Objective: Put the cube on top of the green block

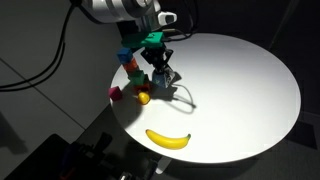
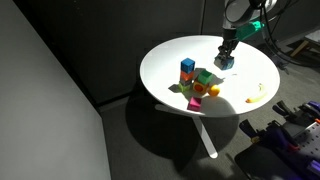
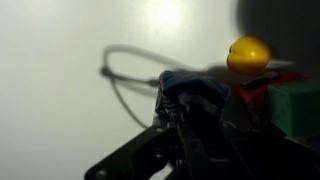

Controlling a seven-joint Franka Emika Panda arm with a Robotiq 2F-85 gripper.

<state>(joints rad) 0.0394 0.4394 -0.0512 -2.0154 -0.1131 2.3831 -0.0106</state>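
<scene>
The cube [image 3: 190,92] is dark with light panels and sits between my gripper's [image 3: 192,118] fingers, which are shut on it. In both exterior views the gripper [image 1: 162,72] [image 2: 226,56] holds the cube [image 2: 224,62] well above the table, beside the cluster of small blocks. The green block [image 2: 205,77] lies in that cluster, a short way from the cube. In the wrist view the green block [image 3: 297,108] is at the right edge, partly cut off.
The round white table [image 1: 240,80] carries a blue block [image 2: 187,66], a red-orange block [image 2: 211,90], a yellow ball [image 3: 248,52] and a banana [image 1: 168,139] near the front edge. The thin grey shadow of a cable loop [image 3: 128,70] lies beside the cube.
</scene>
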